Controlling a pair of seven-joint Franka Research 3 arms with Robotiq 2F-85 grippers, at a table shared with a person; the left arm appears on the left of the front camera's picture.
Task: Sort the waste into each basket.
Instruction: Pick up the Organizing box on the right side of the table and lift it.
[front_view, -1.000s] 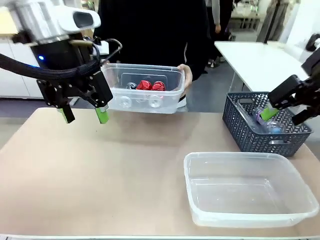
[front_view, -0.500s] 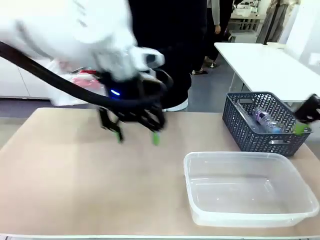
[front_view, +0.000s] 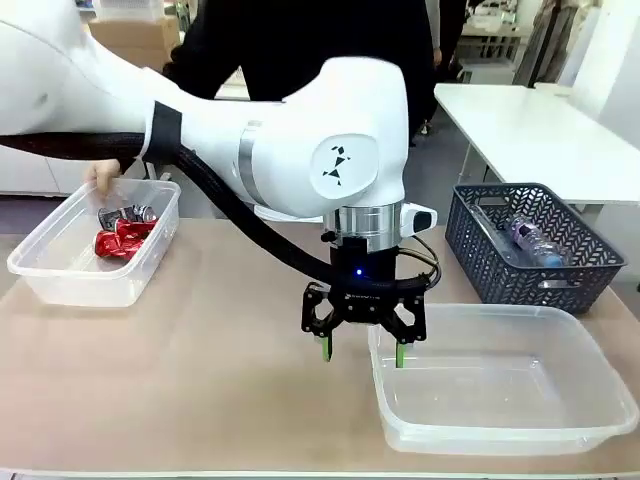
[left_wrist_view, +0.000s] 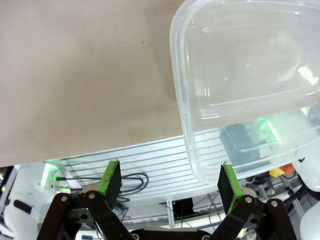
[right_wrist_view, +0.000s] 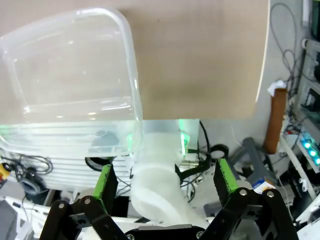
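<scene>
My left gripper (front_view: 362, 352) hangs spread and empty at the near tub's (front_view: 480, 312) left rim, one finger over the table (front_view: 200, 380), the other over the tub. Right gripper (right_wrist_view: 162, 181) spread too, holding nothing (it looks down on that tub's corner). Cans (front_view: 118, 240) lie in the left tub (front_view: 60, 285), a person's hand (front_view: 100, 175) at its rim; a bottle (front_view: 527, 240) lies in the grey basket (front_view: 500, 270).

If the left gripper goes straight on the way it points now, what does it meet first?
Probably the left rim of the empty clear tub: the open left gripper points down astride that wall. How high it hangs above is unclear.
</scene>
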